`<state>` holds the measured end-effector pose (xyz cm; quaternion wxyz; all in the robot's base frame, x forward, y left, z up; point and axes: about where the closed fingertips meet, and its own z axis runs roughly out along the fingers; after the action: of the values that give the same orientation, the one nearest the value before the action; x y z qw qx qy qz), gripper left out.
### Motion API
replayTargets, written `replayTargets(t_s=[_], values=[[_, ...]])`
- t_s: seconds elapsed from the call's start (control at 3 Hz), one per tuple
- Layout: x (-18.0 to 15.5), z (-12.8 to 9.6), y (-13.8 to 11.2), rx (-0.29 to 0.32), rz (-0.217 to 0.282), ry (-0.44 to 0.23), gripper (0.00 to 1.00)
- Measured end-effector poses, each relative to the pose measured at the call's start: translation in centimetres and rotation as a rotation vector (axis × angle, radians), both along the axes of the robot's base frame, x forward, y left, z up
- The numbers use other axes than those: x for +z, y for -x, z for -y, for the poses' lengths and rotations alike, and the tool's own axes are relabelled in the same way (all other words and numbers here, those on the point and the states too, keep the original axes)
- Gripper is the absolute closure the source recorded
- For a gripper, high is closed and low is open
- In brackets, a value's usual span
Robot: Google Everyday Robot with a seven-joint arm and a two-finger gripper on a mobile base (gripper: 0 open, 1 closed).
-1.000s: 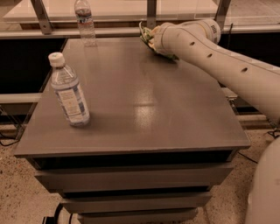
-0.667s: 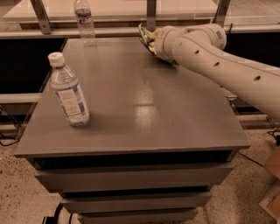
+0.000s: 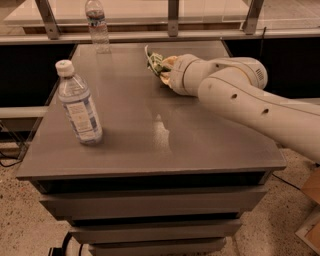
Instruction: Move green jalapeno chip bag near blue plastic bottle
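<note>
The green jalapeno chip bag point(image 3: 154, 62) shows only as a crinkled green edge sticking out to the left of my gripper point(image 3: 163, 70) at the back middle of the grey table point(image 3: 150, 145). The gripper is shut on the bag, and the white wrist hides most of the bag. The blue plastic bottle point(image 3: 79, 106), clear with a white cap and a pale blue-and-white label, stands upright at the table's front left. It is well apart from the bag, to its left and nearer the front.
A second clear bottle with a dark blue label band point(image 3: 97, 24) stands at the table's back left edge. A railing with metal posts point(image 3: 173, 15) runs behind the table. My white arm point(image 3: 250, 100) stretches across the right side of the table.
My gripper has moved with the green bag from the table's back edge toward the front and slightly left. The bottles have not moved.
</note>
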<state>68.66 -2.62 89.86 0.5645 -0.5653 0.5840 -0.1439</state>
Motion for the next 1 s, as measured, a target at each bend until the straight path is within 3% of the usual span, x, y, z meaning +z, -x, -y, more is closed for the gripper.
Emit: replayTargets(t_s=[0.33, 1.0], values=[[0.0, 0.0, 0.0, -0.001, 0.001, 0.000, 1.00], [-0.9, -2.0, 1.7, 0.085, -0.008, -0.035, 1.00]])
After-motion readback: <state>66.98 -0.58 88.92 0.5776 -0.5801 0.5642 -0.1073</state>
